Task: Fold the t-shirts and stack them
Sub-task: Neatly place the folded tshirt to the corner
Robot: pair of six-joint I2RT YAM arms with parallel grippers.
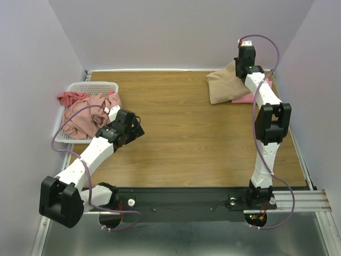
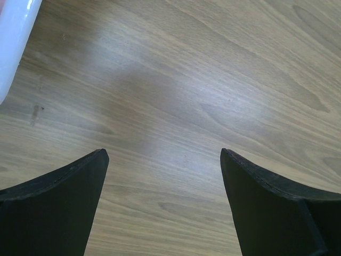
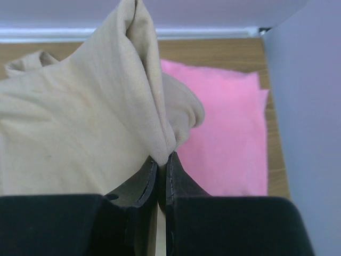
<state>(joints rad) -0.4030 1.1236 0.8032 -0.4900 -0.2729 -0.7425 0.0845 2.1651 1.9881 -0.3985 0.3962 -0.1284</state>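
Observation:
The tan t-shirt [image 1: 222,82] lies folded at the back right, partly over the bright pink t-shirt [image 1: 254,96]. My right gripper [image 1: 240,68] is shut on a fold of the tan t-shirt [image 3: 80,117] and lifts it; the bright pink t-shirt [image 3: 229,133] lies flat under it. A dusty-pink t-shirt [image 1: 88,114] and a salmon-red one [image 1: 69,97] are crumpled in the white basket [image 1: 101,85] at the left. My left gripper [image 1: 139,128] is open and empty over bare wood [image 2: 165,154], just right of the basket.
The basket's white rim [image 2: 13,37] shows at the top left of the left wrist view. Walls close the table at the back and on both sides. Bare wood [image 1: 181,122] lies between the arms.

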